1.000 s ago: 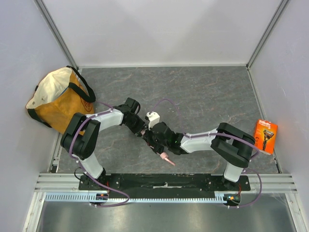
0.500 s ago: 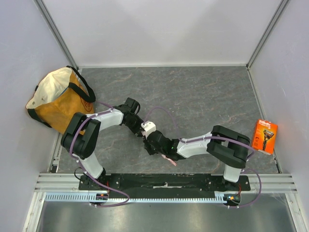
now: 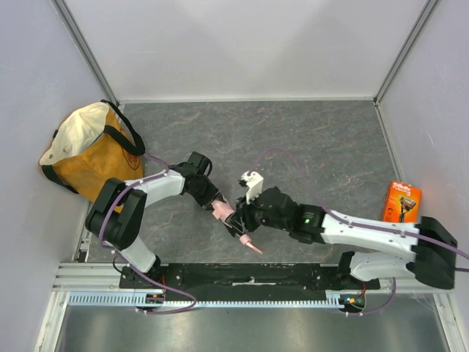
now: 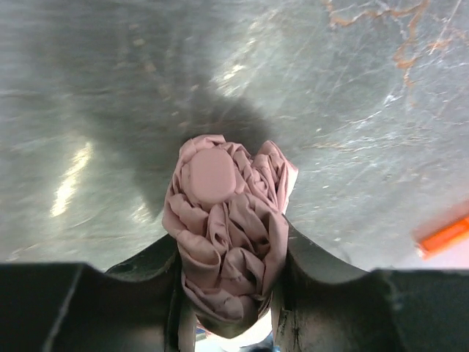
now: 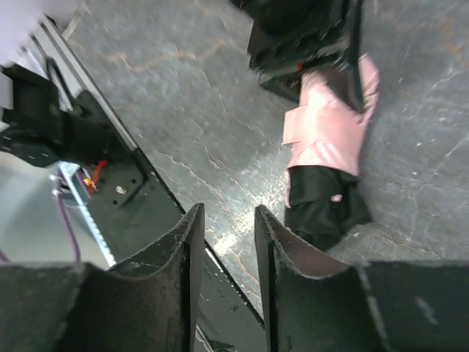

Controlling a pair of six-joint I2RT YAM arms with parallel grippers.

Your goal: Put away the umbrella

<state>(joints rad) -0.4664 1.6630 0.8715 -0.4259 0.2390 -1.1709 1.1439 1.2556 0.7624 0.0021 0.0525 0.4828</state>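
Note:
The pale pink umbrella point(image 3: 224, 213) lies folded near the table's front middle, with its pink handle end point(image 3: 239, 229) pointing toward the rail. My left gripper point(image 3: 218, 207) is shut on the bunched pink fabric. In the left wrist view the umbrella point(image 4: 223, 220) fills the space between the jaws of the left gripper point(image 4: 227, 293). My right gripper point(image 3: 246, 218) is just right of the handle end. In the right wrist view the right gripper point(image 5: 227, 214) is open with nothing between its fingers. There the umbrella point(image 5: 331, 132) lies to the right, apart from them.
An orange-and-cream tote bag point(image 3: 88, 150) stands at the far left against the wall. An orange razor box point(image 3: 403, 207) leans at the right edge. The black base rail point(image 3: 249, 275) runs along the near edge, close under the umbrella's tip.
My right gripper has opened and let go of the umbrella's handle end, and the right arm has stretched out to the right. The left gripper keeps its grip on the fabric.

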